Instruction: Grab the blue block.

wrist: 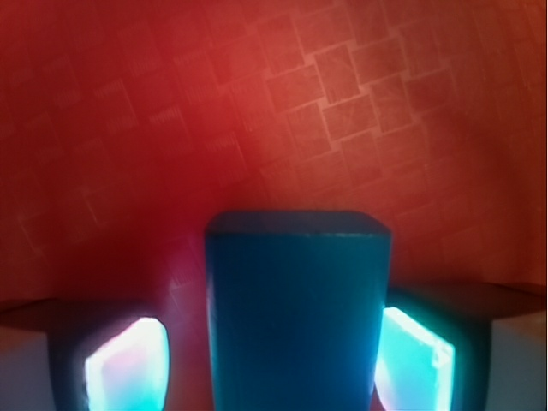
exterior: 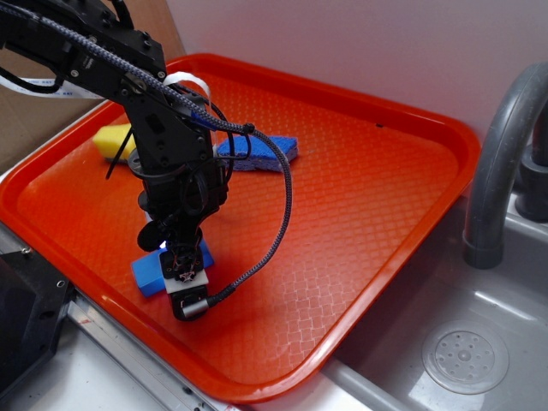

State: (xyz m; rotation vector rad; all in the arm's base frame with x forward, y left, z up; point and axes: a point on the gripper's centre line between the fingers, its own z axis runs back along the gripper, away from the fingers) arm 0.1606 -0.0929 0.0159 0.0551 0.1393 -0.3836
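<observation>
At the near-left corner of the orange tray, exterior view: the gripper is down on the blue block, which lies flat on the tray floor close to the front rim. The arm and its camera housing cover most of the block — only its two ends show, so finger spacing cannot be read here. Well apart, toward the back, lie a blue sponge and a yellow sponge; a grey faucet stands over the sink at right.

Wrist view: the block fills the centre between two pale fingertips. The right one looks to touch the block's side; on the left a narrow strip of tray shows — jaws partly open, straddling, not yet clamped.

Judgement on handling: the block looks rigid, light and smooth-faced, with sharp edges, so probably a little slippery. Squeezing the two long flat sides near mid-length seems best.
</observation>
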